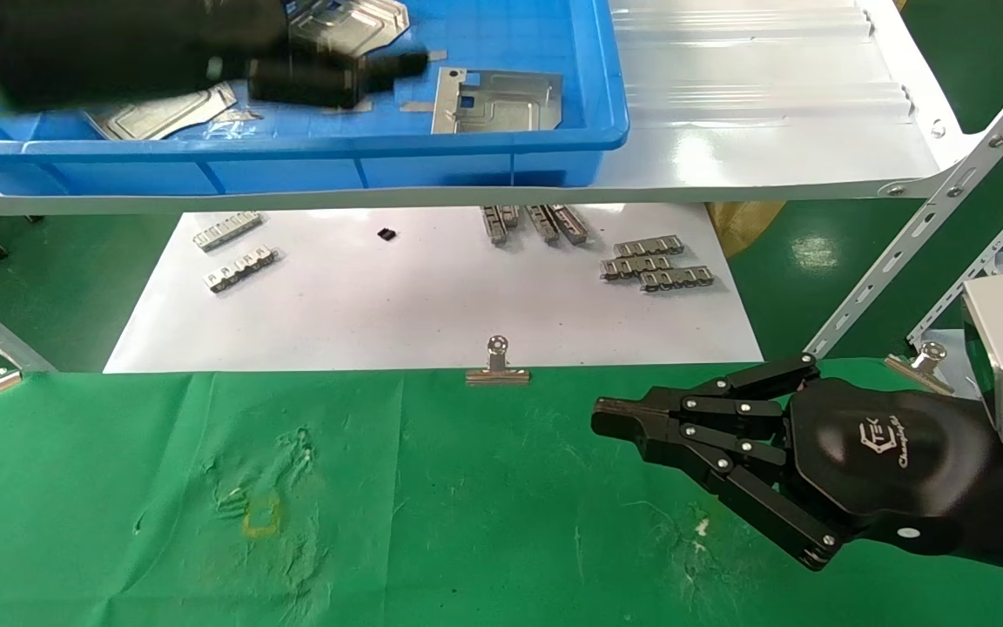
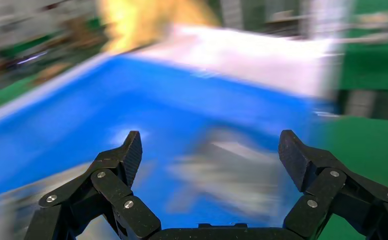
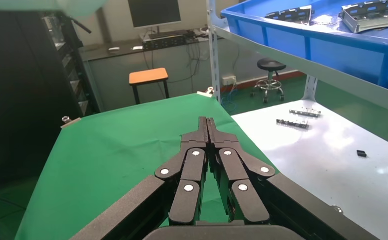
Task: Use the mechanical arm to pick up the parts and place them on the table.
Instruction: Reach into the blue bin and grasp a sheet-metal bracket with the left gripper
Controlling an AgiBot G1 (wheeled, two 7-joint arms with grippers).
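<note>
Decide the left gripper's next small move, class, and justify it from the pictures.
Probably lower the left gripper onto one of the parts in the blue bin. It is over the bin, open and empty, and no part lies on the table yet. The right gripper rests shut over the table.

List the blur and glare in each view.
Head view: the left claw and its arm smear dark over the blue bin; white glare patches on the glossy shelf. Left wrist view: bin and parts streaked by motion, only the open claw's fingers crisp. Right wrist view: sharp, shut right claw above the green table, soft sheen on the white sheet.
</note>
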